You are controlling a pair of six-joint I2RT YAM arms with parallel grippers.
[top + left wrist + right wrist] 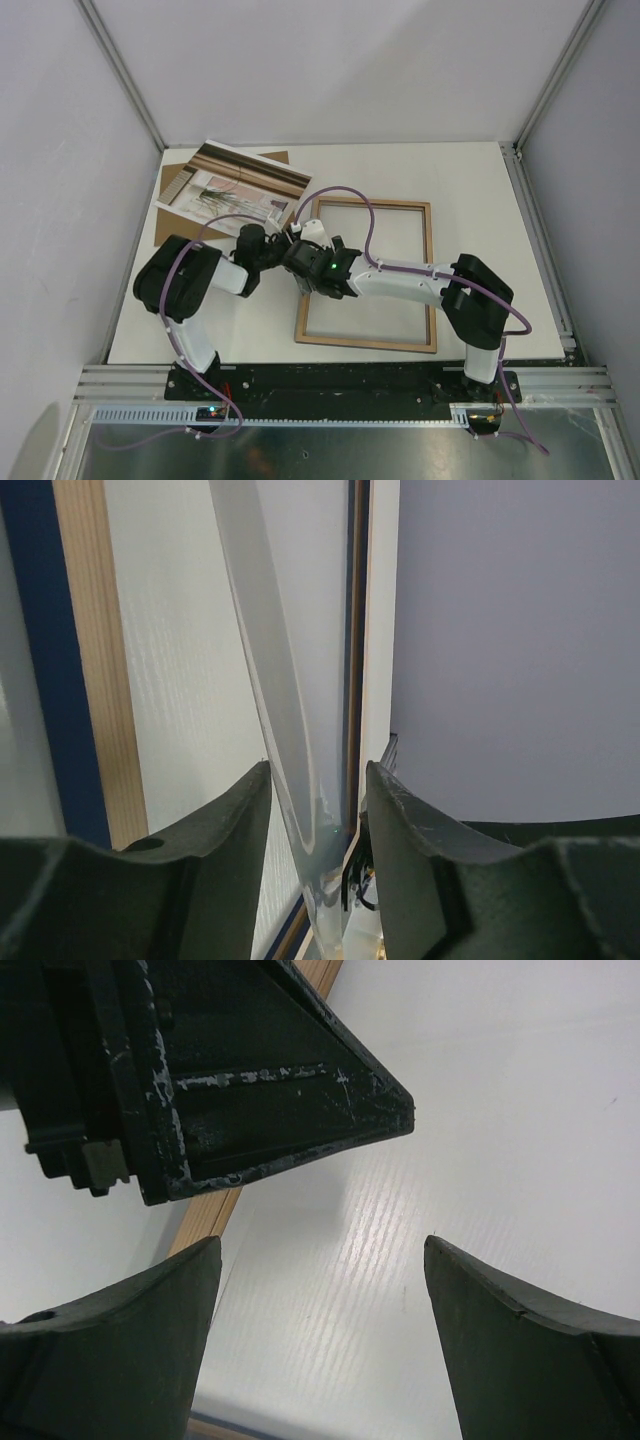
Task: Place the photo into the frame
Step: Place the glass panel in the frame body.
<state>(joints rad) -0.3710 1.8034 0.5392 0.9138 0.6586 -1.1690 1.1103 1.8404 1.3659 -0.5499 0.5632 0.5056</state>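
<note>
The frame (365, 343) lies flat on the white table (480, 180), centre-right, wood side up, its near rail close to the arm bases; both arms reach in to its left rail and meet there. The right gripper (322, 1245) hovers over bare table inside the frame, jaws wide apart and holding nothing, with the other gripper's black body just above it in the wrist view. The left gripper (318, 810) sits near the middle of the left rail, fingers (240, 820) apart; a thin clear sheet (275, 680) stands on edge between them, and whether either finger touches it I cannot tell. Far left, right next to the frame, the photo (235, 185) rests picture-up on a brown board (168, 185).
</note>
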